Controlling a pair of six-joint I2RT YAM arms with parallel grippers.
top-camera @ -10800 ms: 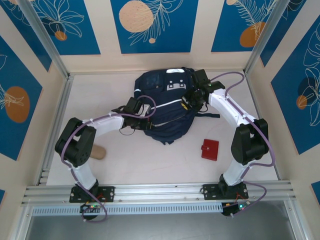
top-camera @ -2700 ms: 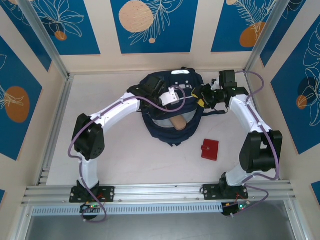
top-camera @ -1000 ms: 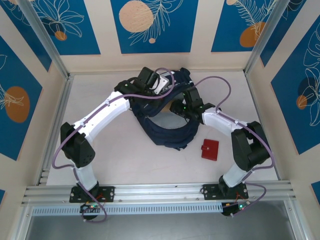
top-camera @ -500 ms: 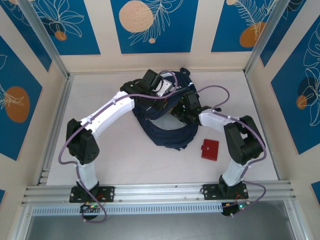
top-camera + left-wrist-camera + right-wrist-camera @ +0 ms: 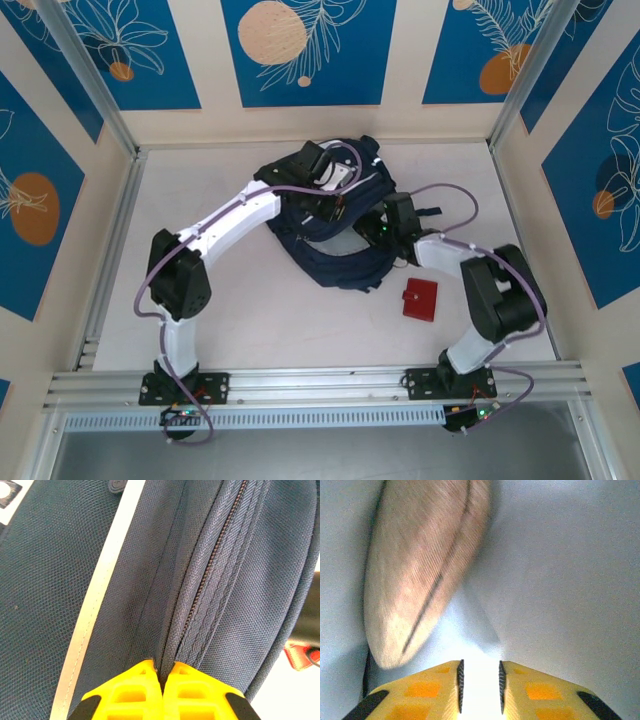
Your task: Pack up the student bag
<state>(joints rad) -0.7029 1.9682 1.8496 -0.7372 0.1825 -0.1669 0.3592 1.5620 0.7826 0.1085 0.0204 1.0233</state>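
Observation:
The student bag (image 5: 335,262), dark navy with thin white stripes, lies mid-table with its mouth held open. My left gripper (image 5: 333,198) is over its upper edge. In the left wrist view the left gripper (image 5: 163,673) is shut on a fold of the student bag (image 5: 55,580) beside the zipper (image 5: 212,560). My right gripper (image 5: 383,228) reaches into the bag from the right. In the right wrist view the right gripper (image 5: 480,680) stands a little open over the pale lining, with nothing between its fingers. A tan oblong pouch (image 5: 420,570) lies just ahead of it, to the left.
A red wallet (image 5: 420,298) lies on the table right of the bag, near the right arm's elbow. A red edge (image 5: 299,655) shows past the bag in the left wrist view. Aluminium posts and panelled walls (image 5: 300,50) close in the table.
The tan pouch went from the table's left side into the bag. Over the last second the right wrist slid right and nearer while staying in the bag's mouth; the left arm shifted slightly right.

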